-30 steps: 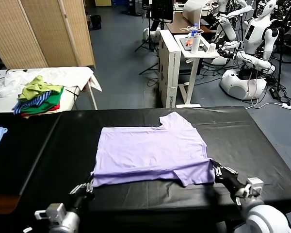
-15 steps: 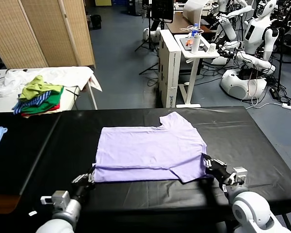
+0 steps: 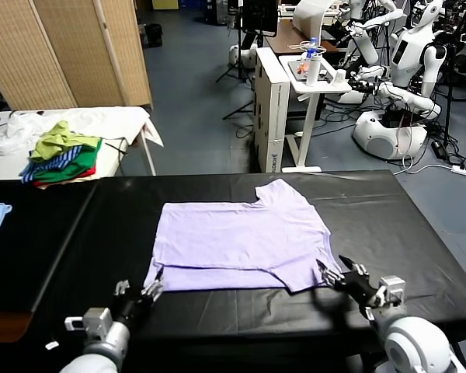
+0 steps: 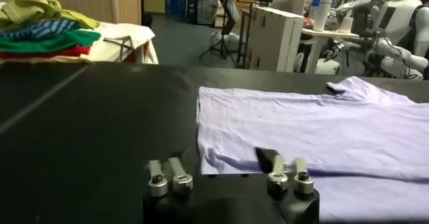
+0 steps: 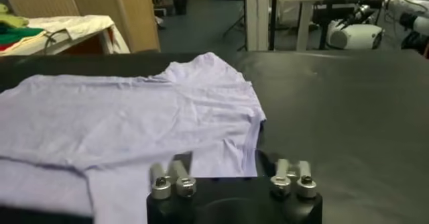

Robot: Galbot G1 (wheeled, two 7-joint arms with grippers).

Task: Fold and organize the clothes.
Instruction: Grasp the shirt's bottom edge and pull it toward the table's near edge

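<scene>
On black table (image 3: 419,233) | T-shirt (image 3: 241,241) flat | left gripper (image 3: 137,294), right gripper (image 3: 343,278) at near corners | jaws spread, empty

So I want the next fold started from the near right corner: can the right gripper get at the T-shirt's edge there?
Probably yes. The right gripper is open just beside the near right corner of the T-shirt, with only bare black table around it and nothing in between.

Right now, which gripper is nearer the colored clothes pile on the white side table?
Left. The left gripper sits at the T-shirt's near-left corner, on the clothes pile's side of the table. The right gripper is at the shirt's near-right corner, farther away.
</scene>
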